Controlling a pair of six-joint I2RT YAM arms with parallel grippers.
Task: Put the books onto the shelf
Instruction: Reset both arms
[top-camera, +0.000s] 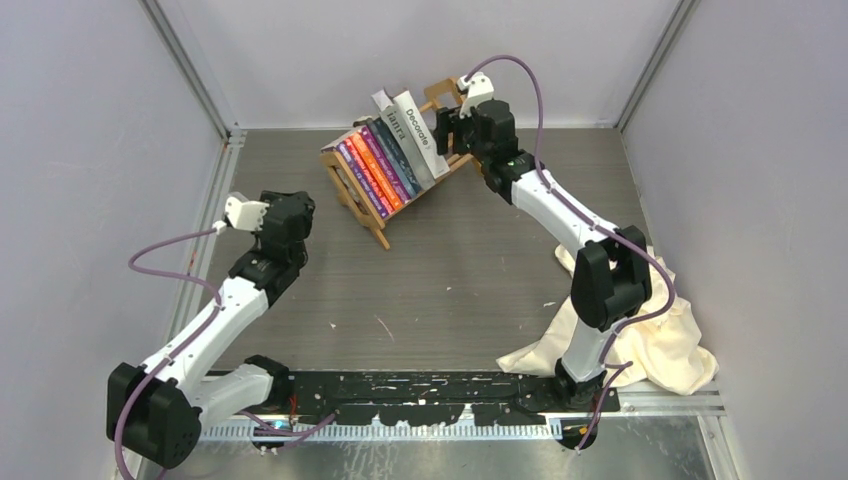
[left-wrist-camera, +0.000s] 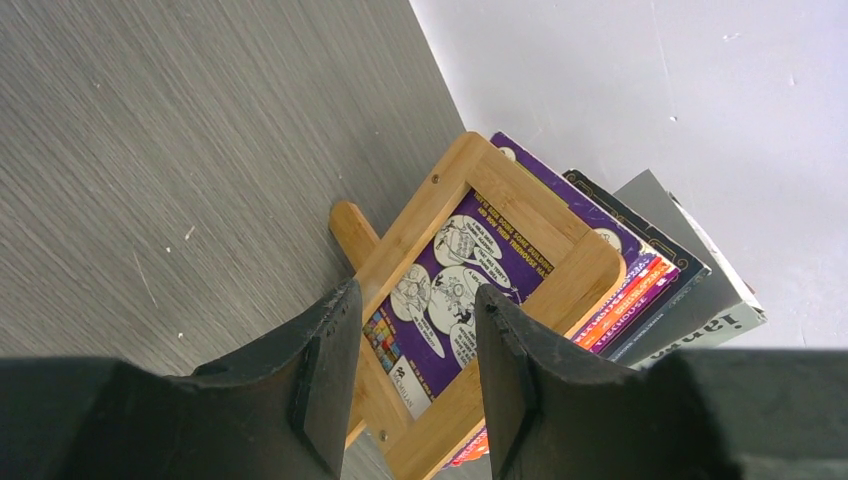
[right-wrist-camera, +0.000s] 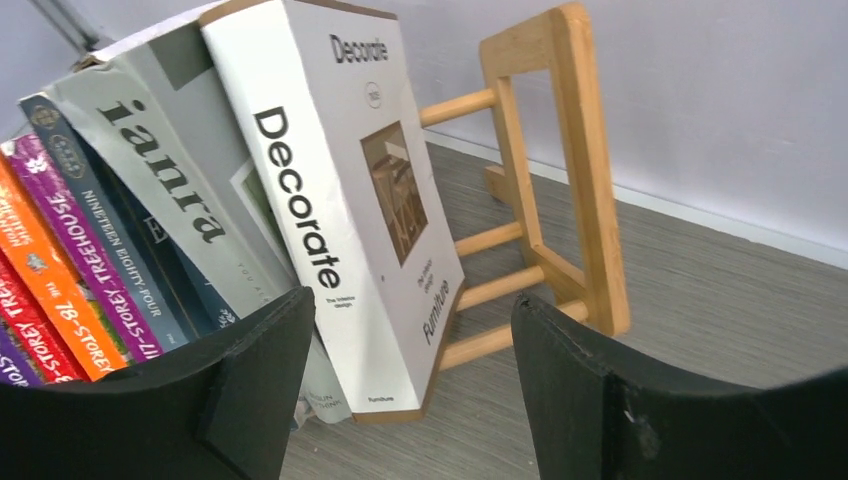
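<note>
One shelf (right-wrist-camera: 590, 200), a small light-wood slatted rack with an open rectangular frame at each end, stands on the table (top-camera: 470, 270) towards its far side, set at an angle to the back wall. Eight books can be counted in it, all leaning the same way. At the right arm's end is one large white book (right-wrist-camera: 330, 180) titled "Decorate". Next to it is one large grey book (right-wrist-camera: 170, 170), then two dark blue paperbacks (right-wrist-camera: 110, 250), one purple (right-wrist-camera: 75, 230), one orange (right-wrist-camera: 40, 270) and one red (right-wrist-camera: 25, 325). The last is a second purple book (left-wrist-camera: 450, 290), whose cartoon back cover shows through the end frame nearest the left arm. Bare slats remain between the white book and the far end frame. There are two arms. The right end effector (right-wrist-camera: 412, 300) is just beside the white book with its two fingers spread wide; the book's lower corner shows in the gap beyond the tips, and the fingers hold nothing. The left end effector (left-wrist-camera: 415, 295) is apart from the shelf and points at its near end frame, its fingers about half open and gripping nothing. One cream cloth (top-camera: 660, 350) lies crumpled on the table beside the right arm's base, well apart from the shelf.
</note>
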